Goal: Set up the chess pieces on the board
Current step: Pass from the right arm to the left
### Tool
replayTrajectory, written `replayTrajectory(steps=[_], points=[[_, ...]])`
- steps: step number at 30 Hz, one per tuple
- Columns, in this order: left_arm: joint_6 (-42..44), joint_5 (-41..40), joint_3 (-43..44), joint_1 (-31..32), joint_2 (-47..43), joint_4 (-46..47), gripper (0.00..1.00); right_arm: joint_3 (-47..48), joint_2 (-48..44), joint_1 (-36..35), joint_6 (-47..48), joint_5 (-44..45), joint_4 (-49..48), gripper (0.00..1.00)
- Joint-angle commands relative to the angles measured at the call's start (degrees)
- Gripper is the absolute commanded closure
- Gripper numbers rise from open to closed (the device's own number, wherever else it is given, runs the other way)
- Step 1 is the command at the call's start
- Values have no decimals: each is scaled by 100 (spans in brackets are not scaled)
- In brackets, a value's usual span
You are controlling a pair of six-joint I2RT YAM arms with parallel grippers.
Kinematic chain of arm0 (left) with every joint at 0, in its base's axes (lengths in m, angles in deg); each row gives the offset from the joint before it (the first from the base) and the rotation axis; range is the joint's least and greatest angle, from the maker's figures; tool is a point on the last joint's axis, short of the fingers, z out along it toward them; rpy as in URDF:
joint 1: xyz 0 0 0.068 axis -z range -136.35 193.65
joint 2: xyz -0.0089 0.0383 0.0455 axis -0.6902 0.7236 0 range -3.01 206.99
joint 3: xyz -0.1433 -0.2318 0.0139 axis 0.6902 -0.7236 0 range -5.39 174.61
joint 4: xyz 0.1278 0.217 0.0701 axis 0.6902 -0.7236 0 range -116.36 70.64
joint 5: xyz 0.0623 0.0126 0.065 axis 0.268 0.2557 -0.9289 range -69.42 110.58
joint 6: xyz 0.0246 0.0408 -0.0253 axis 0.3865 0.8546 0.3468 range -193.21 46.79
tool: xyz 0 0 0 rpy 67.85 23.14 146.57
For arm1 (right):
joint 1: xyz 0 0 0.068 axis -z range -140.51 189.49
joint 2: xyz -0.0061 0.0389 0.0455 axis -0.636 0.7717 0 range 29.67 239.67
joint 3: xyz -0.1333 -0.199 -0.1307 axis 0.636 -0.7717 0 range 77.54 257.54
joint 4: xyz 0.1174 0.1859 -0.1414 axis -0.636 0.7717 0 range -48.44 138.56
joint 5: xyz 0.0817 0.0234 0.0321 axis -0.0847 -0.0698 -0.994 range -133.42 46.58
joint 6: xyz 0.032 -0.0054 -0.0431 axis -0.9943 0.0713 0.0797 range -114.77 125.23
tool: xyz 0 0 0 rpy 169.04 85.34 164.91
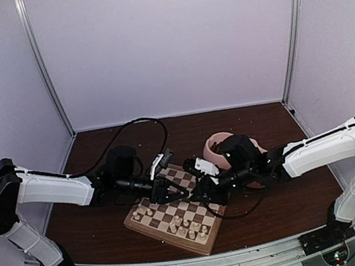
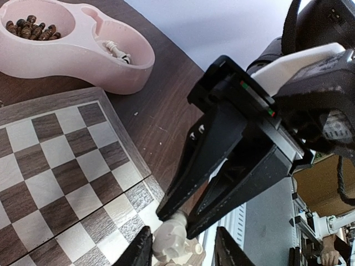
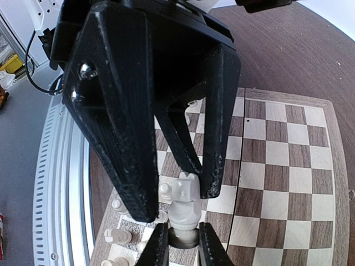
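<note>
The board (image 1: 198,205) lies on the dark table, with several cream chess pieces (image 1: 185,225) standing along its near side. Both grippers meet just above it. My right gripper (image 3: 180,244) is shut on the base of a cream knight (image 3: 186,205), held sideways over the board (image 3: 288,166). My left gripper (image 2: 183,249) is open, with its fingers on either side of the same knight (image 2: 172,238). One of its fingers (image 3: 213,185) is close against the knight's head; the other (image 3: 136,199) stands apart. From above, the left gripper (image 1: 181,190) and right gripper (image 1: 199,190) hide the knight.
A pink two-compartment bowl (image 2: 83,55) sits beyond the board's far corner, holding dark brown pieces (image 2: 30,27) and a few cream ones (image 2: 116,50). Cream pawns (image 3: 165,191) stand below the knight. A black cable (image 1: 142,121) loops behind the left arm.
</note>
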Motion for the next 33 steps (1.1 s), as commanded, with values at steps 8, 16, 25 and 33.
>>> replayTrajectory(steps=[8, 16, 25, 33], points=[[194, 207, 212, 77, 101, 52, 76, -62, -210, -20, -1, 160, -150, 89], [306, 220, 245, 86, 73, -63, 62, -138, -301, -20, -35, 222, -231, 90], [324, 231, 203, 95, -11, -24, 65, -114, -268, -23, -12, 207, -199, 90], [376, 160, 138, 95, -186, -41, 58, -94, -241, -21, 6, 182, -171, 90]])
